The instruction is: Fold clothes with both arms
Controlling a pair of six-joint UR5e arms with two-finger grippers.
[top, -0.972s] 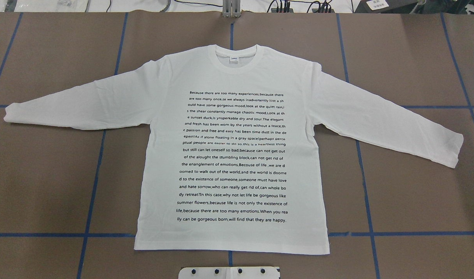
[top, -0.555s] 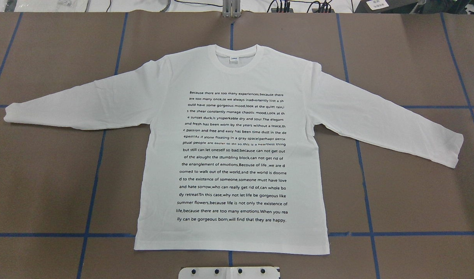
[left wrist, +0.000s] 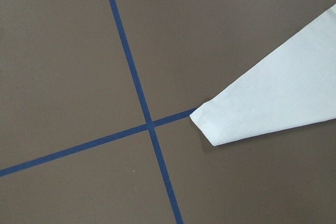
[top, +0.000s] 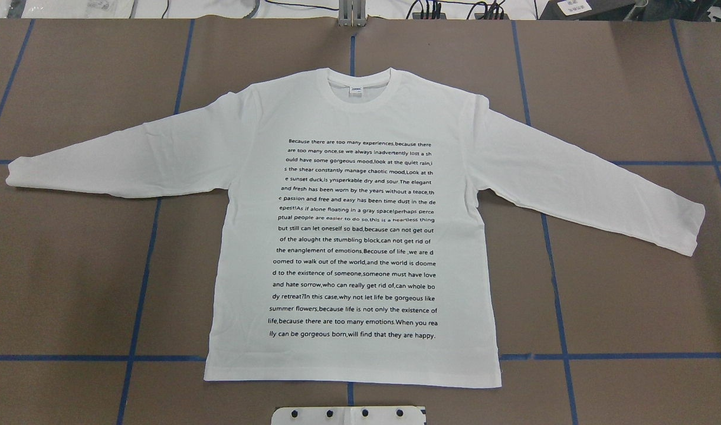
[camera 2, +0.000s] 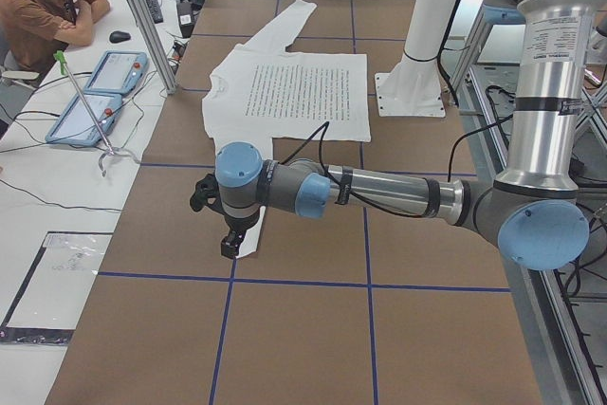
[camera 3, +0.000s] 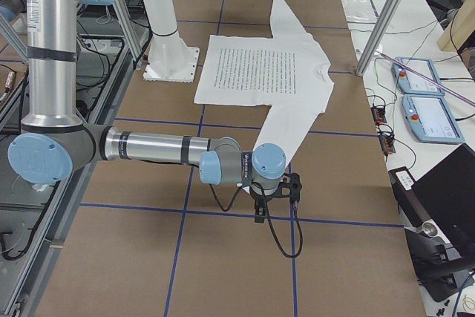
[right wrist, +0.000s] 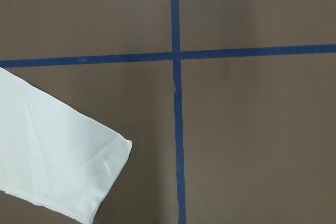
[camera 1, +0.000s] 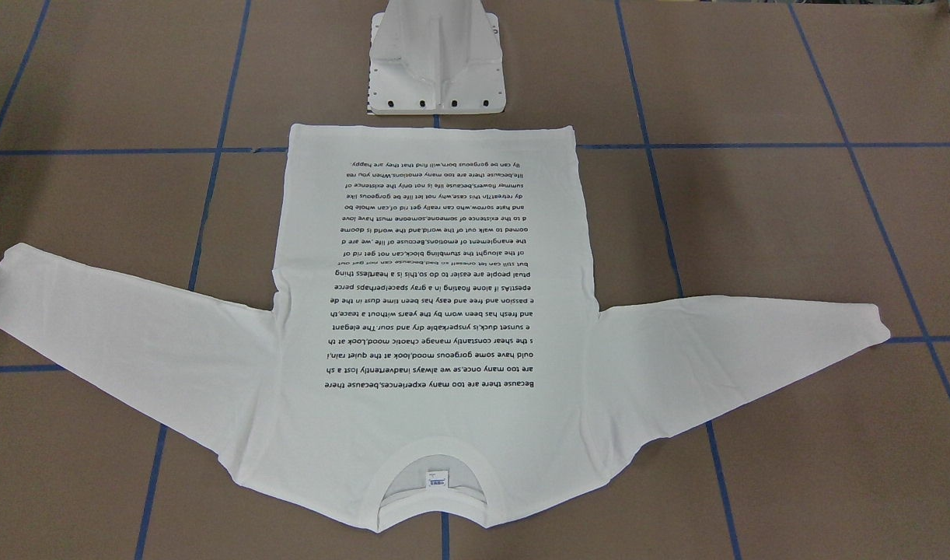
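The left gripper (camera 2: pixel 229 247) hangs over the shirt's left cuff (left wrist: pixel 212 125) and the right gripper (camera 3: pixel 260 211) over the right cuff (right wrist: pixel 105 179); both are open. The white shirt (top: pixel 242 248) lies flat on the brown surface (top: pixel 632 307), unmoved since a second ago, hem (top: pixel 354 381) near, collar (top: pixel 360 108) far. Its print (top: pixel 354 239) begins "Because there are too many experiences".

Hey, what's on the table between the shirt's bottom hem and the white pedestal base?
Nothing but a narrow strip of brown table crossed by one blue tape line, between the shirt and pedestal base in the overhead view.
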